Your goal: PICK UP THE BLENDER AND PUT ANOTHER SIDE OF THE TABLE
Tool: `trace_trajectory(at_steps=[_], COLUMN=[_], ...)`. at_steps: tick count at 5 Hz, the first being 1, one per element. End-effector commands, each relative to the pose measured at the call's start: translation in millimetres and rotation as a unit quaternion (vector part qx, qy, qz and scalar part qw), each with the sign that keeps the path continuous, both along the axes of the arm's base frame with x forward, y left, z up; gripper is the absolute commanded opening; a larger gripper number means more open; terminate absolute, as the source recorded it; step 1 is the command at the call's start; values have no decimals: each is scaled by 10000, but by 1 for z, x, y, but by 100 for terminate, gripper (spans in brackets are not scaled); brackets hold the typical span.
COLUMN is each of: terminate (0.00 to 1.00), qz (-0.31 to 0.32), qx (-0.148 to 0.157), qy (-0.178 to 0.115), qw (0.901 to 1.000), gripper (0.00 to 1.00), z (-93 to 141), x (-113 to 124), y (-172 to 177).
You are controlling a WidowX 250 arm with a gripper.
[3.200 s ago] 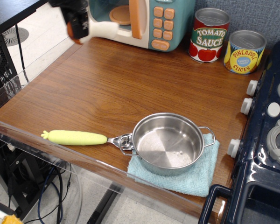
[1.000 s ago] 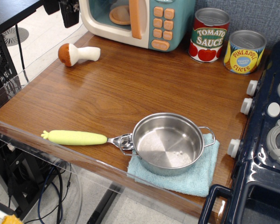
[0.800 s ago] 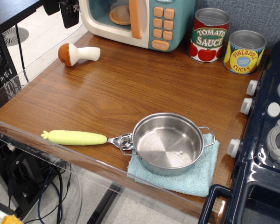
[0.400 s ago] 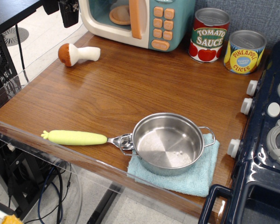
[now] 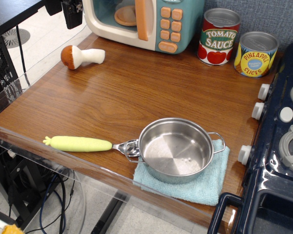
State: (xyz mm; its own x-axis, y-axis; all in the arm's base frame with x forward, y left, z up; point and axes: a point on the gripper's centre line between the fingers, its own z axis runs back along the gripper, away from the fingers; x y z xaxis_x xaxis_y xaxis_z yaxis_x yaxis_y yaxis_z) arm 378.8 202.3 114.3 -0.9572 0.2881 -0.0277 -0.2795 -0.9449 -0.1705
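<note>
The blender (image 5: 81, 56) is a small mushroom-shaped toy with a brown-orange cap and a white stem. It lies on its side on the brown wood-grain table (image 5: 122, 92), at the far left in front of the microwave. My gripper (image 5: 63, 9) hangs above and behind it at the top left corner of the view. It is open, holds nothing, and is well apart from the blender. Its upper part is cut off by the frame edge.
A cream-and-teal toy microwave (image 5: 146, 22) stands at the back. Tomato sauce (image 5: 219, 36) and pineapple (image 5: 255, 53) cans stand at the back right. A metal pot (image 5: 176, 148) sits on a blue cloth (image 5: 207, 183). A yellow-handled utensil (image 5: 80, 143) lies near the front rim. A dark blue stove (image 5: 278, 146) fills the right.
Earliest frame: my gripper held the blender in the air by the microwave. Now the blender lies on the table and the gripper is open above it. Nothing moved in the last second.
</note>
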Motion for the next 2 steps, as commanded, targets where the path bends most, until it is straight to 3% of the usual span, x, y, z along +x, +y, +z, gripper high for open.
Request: trace_trajectory(at_steps=[1,2], terminate=[0,100], qz=[38,38], qx=[190,190], qy=[-341,-341], qw=[9992,9992], gripper=[100,100], z=[31,31], x=[-13,-13], y=[3,3])
